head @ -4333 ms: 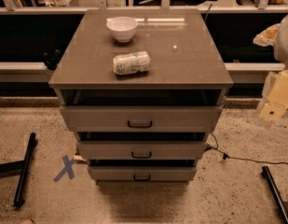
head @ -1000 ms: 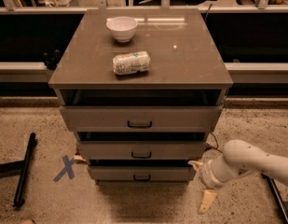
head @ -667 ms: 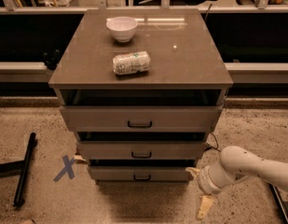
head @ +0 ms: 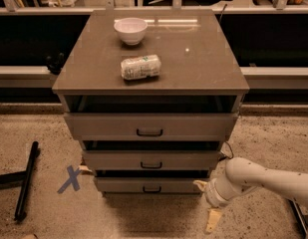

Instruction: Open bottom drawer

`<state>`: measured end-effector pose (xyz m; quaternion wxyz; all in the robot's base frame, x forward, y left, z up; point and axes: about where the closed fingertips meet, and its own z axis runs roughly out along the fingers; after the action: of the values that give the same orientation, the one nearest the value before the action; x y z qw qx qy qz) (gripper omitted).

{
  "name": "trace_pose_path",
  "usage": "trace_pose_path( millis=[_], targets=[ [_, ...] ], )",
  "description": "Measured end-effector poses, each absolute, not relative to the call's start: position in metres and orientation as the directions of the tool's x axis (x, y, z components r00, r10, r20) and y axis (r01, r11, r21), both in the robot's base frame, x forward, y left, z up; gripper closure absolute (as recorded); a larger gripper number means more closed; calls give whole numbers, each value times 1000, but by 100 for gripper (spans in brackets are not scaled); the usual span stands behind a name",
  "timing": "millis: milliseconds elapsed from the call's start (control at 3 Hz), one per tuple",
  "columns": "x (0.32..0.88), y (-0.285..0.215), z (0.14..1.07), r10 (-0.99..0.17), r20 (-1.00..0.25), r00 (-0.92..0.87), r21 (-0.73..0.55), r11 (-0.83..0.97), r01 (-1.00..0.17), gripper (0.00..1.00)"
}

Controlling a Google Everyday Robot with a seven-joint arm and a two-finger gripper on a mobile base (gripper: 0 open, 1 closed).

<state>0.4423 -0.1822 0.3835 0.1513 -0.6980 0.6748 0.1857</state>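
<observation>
The bottom drawer (head: pixel 123 185) is the lowest of three grey-brown drawers in the cabinet, with a small black centre handle (head: pixel 152 188). Its flat front sits just above the floor. My gripper (head: pixel 204 206) is at the end of the white arm that reaches in from the lower right, low near the floor. It is just off the right end of the bottom drawer's front. One beige finger (head: pixel 200 184) points toward the drawer's right corner and the other points down at the floor. The gripper is open and holds nothing.
The middle drawer (head: pixel 151 160) and the top drawer (head: pixel 149 126) are above. A white bowl (head: pixel 130 30) and a lying can (head: pixel 140 66) rest on the cabinet top (head: pixel 193 59). A black bar (head: pixel 25 180) and a blue X mark (head: pixel 70 179) are on the floor at left.
The arm came down from the upper right to floor level and has moved left. The gripper is now close to the right end of the bottom drawer. The drawers have not moved.
</observation>
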Motion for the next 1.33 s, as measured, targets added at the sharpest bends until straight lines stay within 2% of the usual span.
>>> trace_pose_path(
  millis=[667, 1333],
  targets=[
    [477, -166, 276, -881, -471, 42, 103, -102, -989, 0],
    [488, -165, 253, -879, -477, 23, 89, -74, -993, 0]
  ],
)
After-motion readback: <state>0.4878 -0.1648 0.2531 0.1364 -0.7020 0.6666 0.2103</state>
